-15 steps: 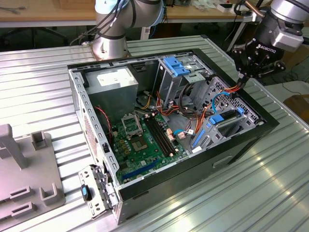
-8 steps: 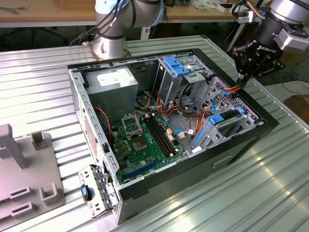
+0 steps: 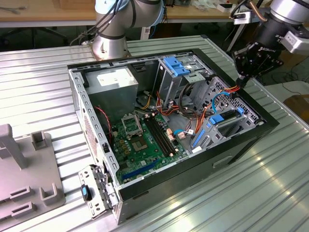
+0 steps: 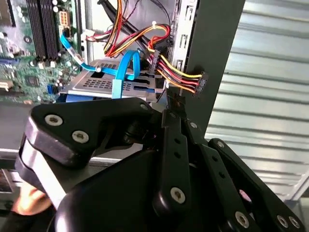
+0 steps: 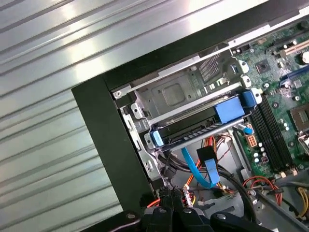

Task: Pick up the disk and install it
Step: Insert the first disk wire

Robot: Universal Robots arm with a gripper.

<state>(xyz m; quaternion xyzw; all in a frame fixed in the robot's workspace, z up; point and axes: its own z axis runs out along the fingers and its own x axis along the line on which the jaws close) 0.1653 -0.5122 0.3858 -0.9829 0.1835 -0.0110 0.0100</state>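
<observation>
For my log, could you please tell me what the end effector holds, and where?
The end effector seems shut on the coloured wire bundle, behind its connector; not the disk.

On the table [image 3: 38,82]: computer case [image 3: 169,181] lying open, fixture [image 3: 24,164] apart at the exterior view's left. Inside the case: motherboard [image 3: 145,140] on its bottom, the disk [image 3: 227,121] in a bay by the exterior view's right wall. Above that wall, beside cables [image 3: 231,90], the claw [image 3: 240,79].
</observation>
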